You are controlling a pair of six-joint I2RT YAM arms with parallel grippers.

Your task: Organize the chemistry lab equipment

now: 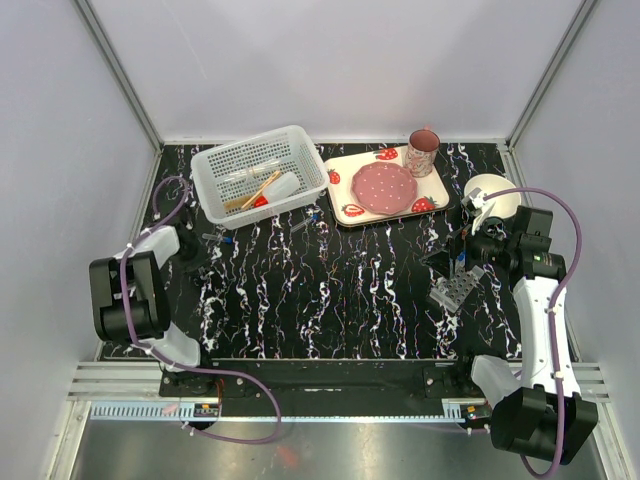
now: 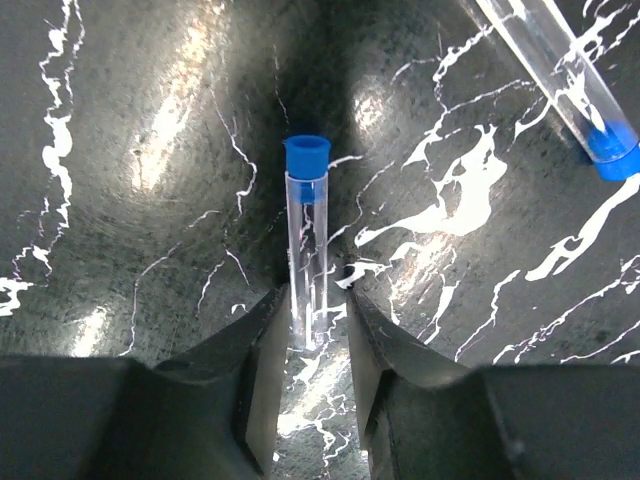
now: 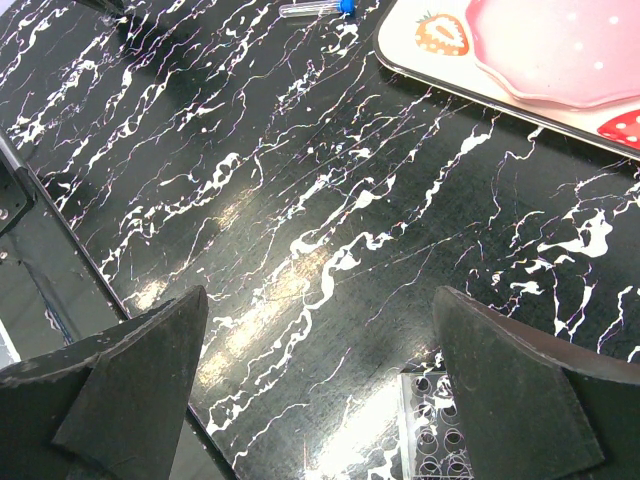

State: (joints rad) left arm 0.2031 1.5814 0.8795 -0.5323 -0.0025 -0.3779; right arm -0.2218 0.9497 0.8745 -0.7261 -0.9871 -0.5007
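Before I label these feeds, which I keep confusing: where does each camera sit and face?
Top external: above and behind the robot, looking down at the table; left arm and right arm show.
Left wrist: on the left arm, looking down past the left gripper, which straddles a blue-capped tube.
Right wrist: on the right arm, looking across the table past the open right gripper to the strawberry tray.
Shared: top and right wrist both show tray and grid rack.
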